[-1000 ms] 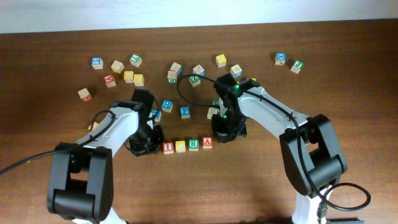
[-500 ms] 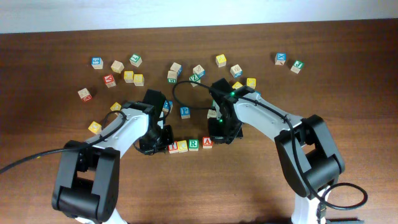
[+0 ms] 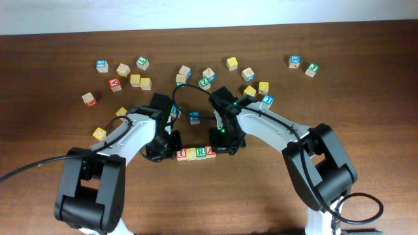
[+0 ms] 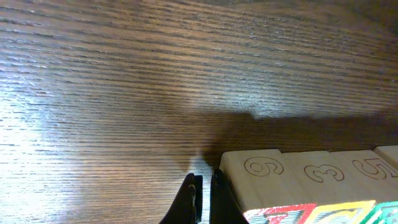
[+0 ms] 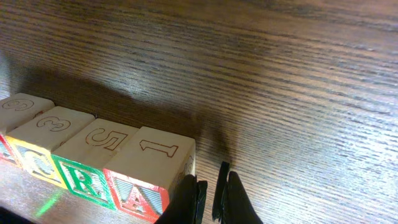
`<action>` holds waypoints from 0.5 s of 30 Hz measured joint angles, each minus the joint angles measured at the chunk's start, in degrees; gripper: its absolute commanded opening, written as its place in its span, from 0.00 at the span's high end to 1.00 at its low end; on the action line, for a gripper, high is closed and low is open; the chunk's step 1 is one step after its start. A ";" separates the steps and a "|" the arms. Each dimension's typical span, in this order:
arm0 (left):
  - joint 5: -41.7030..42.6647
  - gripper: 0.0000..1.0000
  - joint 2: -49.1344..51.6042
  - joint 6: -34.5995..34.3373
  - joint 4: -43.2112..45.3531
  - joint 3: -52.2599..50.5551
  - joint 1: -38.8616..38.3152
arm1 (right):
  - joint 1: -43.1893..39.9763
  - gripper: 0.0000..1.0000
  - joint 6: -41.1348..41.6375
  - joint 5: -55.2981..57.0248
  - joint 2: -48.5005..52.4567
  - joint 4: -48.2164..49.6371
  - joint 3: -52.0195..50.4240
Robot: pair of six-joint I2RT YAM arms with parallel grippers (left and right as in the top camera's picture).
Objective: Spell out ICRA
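The ICRA cubes lie in a tight row on the wooden table: I [image 3: 181, 155], C [image 3: 191, 154], R [image 3: 200, 153] and A [image 3: 210, 151]. My left gripper [image 3: 167, 151] is shut and empty at the row's left end. In the left wrist view its fingertips [image 4: 203, 198] stand against the side of the I cube [image 4: 255, 180]. My right gripper [image 3: 223, 145] is shut and empty at the row's right end. In the right wrist view its left finger [image 5: 189, 199] touches the A cube [image 5: 146, 180], which sits beside R [image 5: 87, 165] and C [image 5: 43, 149].
Several loose alphabet cubes are scattered across the far half of the table. Among them are a blue P cube [image 3: 194, 117] just behind the row, yellow cubes [image 3: 140, 81] at the back left, one yellow cube [image 3: 99, 134] by my left arm, and two cubes [image 3: 295, 61] far right.
My right gripper slid left with the A cube, and my left gripper came right against the I cube. The four cubes closed up into a tight row.
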 measured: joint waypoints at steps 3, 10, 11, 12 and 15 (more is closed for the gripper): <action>0.02 0.99 0.00 0.00 0.26 -0.04 0.00 | 0.00 0.96 2.27 -0.46 0.00 -0.94 -0.07; 0.02 1.00 0.00 0.00 1.70 -0.09 0.00 | 0.00 0.96 3.91 -0.92 0.00 -2.08 -0.15; 0.02 1.00 0.00 0.00 1.68 -0.09 0.00 | 0.00 0.96 3.89 -0.90 0.00 -2.05 -0.15; 0.04 1.00 0.00 0.00 1.57 -0.09 0.00 | 0.00 0.96 3.89 -0.90 0.00 -2.03 -0.15; 0.02 1.00 0.00 0.00 0.26 -0.09 0.00 | 0.00 0.96 3.91 -0.85 0.00 -1.11 -0.15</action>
